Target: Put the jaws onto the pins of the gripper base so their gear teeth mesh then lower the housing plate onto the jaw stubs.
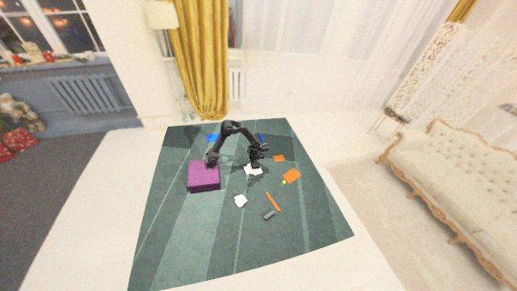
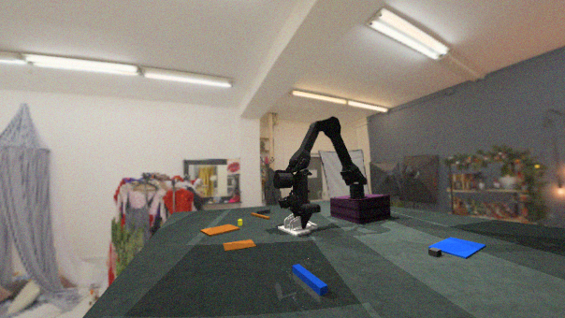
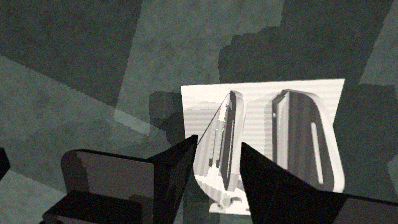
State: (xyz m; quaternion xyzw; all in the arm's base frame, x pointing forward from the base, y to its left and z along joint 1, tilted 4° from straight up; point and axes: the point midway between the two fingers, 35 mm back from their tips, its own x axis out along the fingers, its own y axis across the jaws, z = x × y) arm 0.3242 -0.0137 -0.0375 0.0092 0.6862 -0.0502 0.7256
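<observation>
The white gripper base (image 1: 247, 172) (image 2: 283, 229) (image 3: 257, 107) lies flat under my hand. Two white jaws stand over it, side by side in the wrist view: the left jaw (image 3: 237, 135) and the right jaw (image 3: 300, 125). My gripper (image 1: 255, 165) (image 2: 305, 224) (image 3: 217, 143) points down and is shut on the left jaw, one finger on each side of it. The right jaw is outside the fingers. Pins, gear teeth and the jaws' seating are too small or hidden to judge. A separate white piece, seemingly the housing plate (image 1: 240, 200), lies apart from the base.
The arm stands on a purple block (image 1: 204, 177) (image 2: 360, 209). Two orange plates (image 1: 292, 175) (image 2: 220, 229), a yellow piece (image 1: 283, 182) (image 2: 239, 222), an orange bar (image 1: 272, 202) (image 2: 260, 215), a grey block (image 1: 269, 215), a blue bar (image 2: 310, 279) and a blue plate (image 2: 457, 247) lie around.
</observation>
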